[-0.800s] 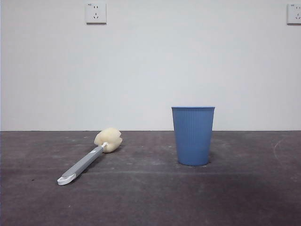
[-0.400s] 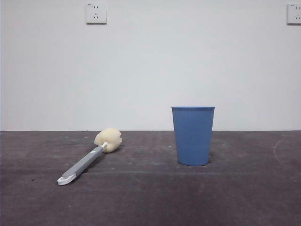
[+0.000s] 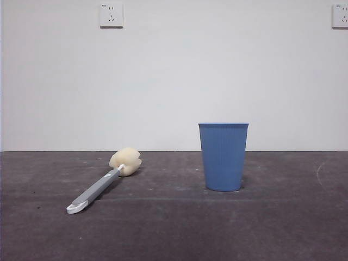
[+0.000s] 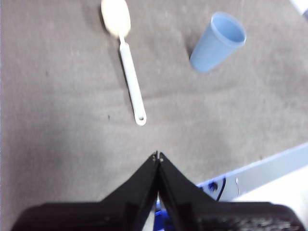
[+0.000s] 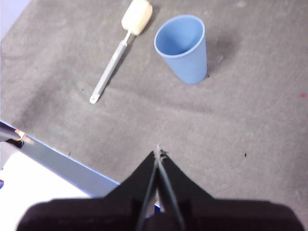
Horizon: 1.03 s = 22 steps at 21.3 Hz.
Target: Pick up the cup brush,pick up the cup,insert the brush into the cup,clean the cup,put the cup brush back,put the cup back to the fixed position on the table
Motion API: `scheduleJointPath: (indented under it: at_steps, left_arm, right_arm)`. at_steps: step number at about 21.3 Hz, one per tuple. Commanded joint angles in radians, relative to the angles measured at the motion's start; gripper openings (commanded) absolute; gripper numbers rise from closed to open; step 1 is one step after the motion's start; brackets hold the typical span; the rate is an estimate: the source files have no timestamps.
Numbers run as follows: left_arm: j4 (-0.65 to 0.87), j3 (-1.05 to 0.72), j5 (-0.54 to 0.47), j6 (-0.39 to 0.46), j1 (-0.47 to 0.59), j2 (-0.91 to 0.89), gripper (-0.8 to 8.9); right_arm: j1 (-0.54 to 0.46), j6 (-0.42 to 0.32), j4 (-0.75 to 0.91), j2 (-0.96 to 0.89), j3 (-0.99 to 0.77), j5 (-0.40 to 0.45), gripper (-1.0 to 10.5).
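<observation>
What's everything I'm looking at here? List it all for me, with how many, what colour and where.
cup brush: one, grey handle with white looped end and cream-yellow sponge head, lying flat on the table, apart from the cup.
cup: one, blue, ribbed, standing upright on the table with its mouth open upward, nothing visible inside.
table: one, dark grey and scuffed, under both things.
wall sockets: two, white, high on the white wall behind, one at the picture's right corner.
pale blue-edged ledge: along the table's near edge in the wrist views.
left gripper: one, black, fingers shut, above the table, holding nothing.
right gripper: one, black, fingers shut, above the table, holding nothing.
</observation>
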Motion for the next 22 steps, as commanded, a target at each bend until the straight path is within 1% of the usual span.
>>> scheduleJointPath:
  at_steps: [1, 4, 7, 8, 9, 10, 11, 12, 15, 19, 21, 22]
  left_arm:
    - [-0.007, 0.002, -0.001, 0.037, 0.002, -0.001, -0.07]
    - [-0.006, 0.002, -0.001, 0.037, 0.002, 0.001, -0.07]
    - [-0.005, 0.002, 0.002, 0.036, 0.002, 0.002, 0.12]
    - [-0.004, 0.002, 0.002, 0.036, 0.002, 0.002, 0.83]
    - [-0.002, 0.002, 0.002, 0.035, 0.002, 0.002, 2.81]
    - [0.0, 0.002, 0.003, 0.034, 0.002, 0.002, 6.04]
    - [0.0, 0.002, 0.005, 0.034, 0.002, 0.002, 6.81]
    - [0.0, 0.002, 0.019, 0.035, 0.002, 0.002, 6.91]
    - [0.026, 0.002, 0.055, 0.034, 0.002, 0.021, 6.91]
    - [0.039, 0.002, 0.069, 0.035, -0.006, 0.095, 6.91]
    - [0.095, 0.002, 0.108, 0.033, -0.023, 0.146, 6.91]
    - [0.124, 0.003, 0.109, 0.03, -0.035, 0.171, 6.91]
  right_arm:
    - [0.008, -0.019, 0.001, 0.0, 0.003, -0.002, -0.1]
    - [0.008, -0.018, 0.001, 0.0, 0.003, -0.002, -0.1]
    - [0.008, -0.018, 0.001, 0.0, 0.003, -0.003, 0.2]
    - [0.008, -0.018, 0.002, 0.0, 0.003, -0.003, 1.0]
    - [0.008, -0.018, 0.002, 0.0, 0.003, -0.003, 2.5]
    - [0.008, -0.014, 0.003, 0.0, 0.003, -0.003, 4.4]
    - [0.008, -0.013, 0.003, 0.0, 0.003, -0.003, 5.0]
    - [0.008, -0.005, 0.003, 0.0, 0.003, -0.003, 5.4]
    - [0.008, 0.005, 0.004, 0.0, 0.003, -0.004, 5.4]
    - [0.008, 0.011, 0.007, 0.0, 0.003, -0.004, 5.4]
    - [0.008, 0.011, 0.014, 0.0, 0.003, -0.004, 5.4]
    - [0.008, 0.011, 0.016, 0.001, 0.003, -0.004, 5.4]
